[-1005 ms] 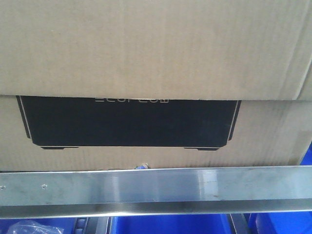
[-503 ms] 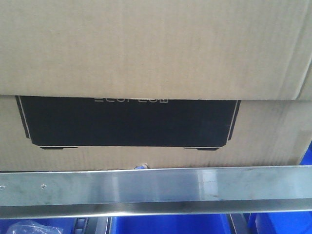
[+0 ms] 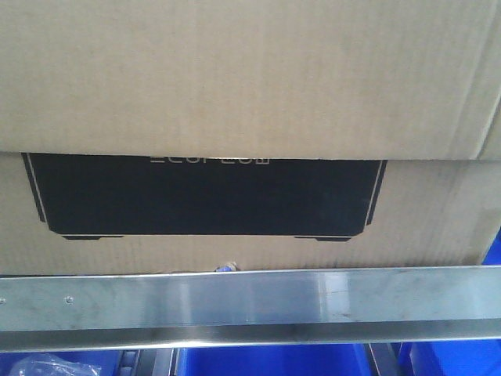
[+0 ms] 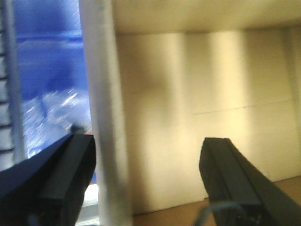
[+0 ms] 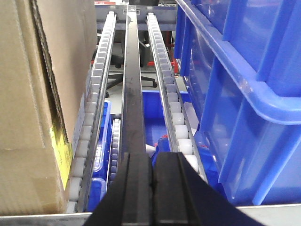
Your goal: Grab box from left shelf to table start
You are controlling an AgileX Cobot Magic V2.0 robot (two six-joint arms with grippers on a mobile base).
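The brown cardboard box (image 3: 235, 78) fills the front view, its black printed panel (image 3: 203, 196) facing me just above the left shelf's steel rail (image 3: 250, 305). In the left wrist view my left gripper (image 4: 148, 141) is open and straddles the box's upright side wall (image 4: 103, 117). One finger (image 4: 70, 174) is outside the wall and the other (image 4: 225, 174) is inside the box. In the right wrist view my right gripper (image 5: 153, 157) is shut with nothing in it. It hangs over the roller tracks (image 5: 169, 94), to the right of the box (image 5: 28, 117). The table is out of view.
Large blue plastic bins (image 5: 244, 94) stand on the shelf right of the right gripper. More blue bins (image 3: 266, 362) sit on the level below the rail. A dark bar (image 5: 133, 84) runs between two rows of white rollers.
In the front view the box's black panel has crept a few pixels to the left. The rail looks unchanged.
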